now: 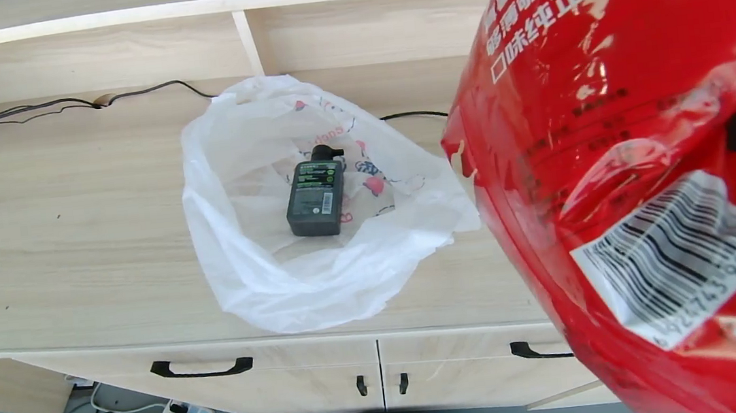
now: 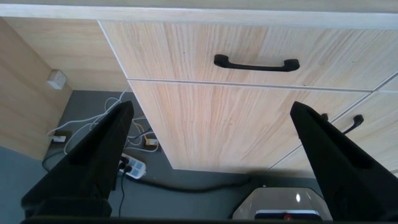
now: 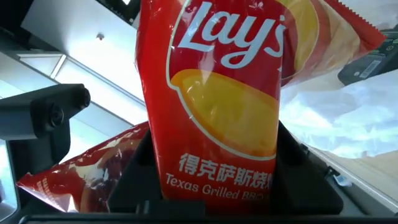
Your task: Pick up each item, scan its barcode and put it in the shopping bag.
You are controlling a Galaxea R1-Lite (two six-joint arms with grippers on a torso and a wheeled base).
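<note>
Head view: a white shopping bag (image 1: 244, 267) lies open on the wooden counter (image 1: 70, 231), with a dark bottle (image 1: 316, 197) lying inside. To its right, raised close to the camera, a red chip bag (image 1: 643, 157) presents its barcode (image 1: 680, 249). Left wrist view: the left gripper (image 2: 211, 107), fingers apart, faces drawer fronts (image 2: 236, 124). Right wrist view: the right gripper (image 3: 217, 174) is clamped on the chip bag's printed front.

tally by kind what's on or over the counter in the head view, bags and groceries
red chip bag: 1
dark bottle: 1
white shopping bag: 1
total: 3
</note>
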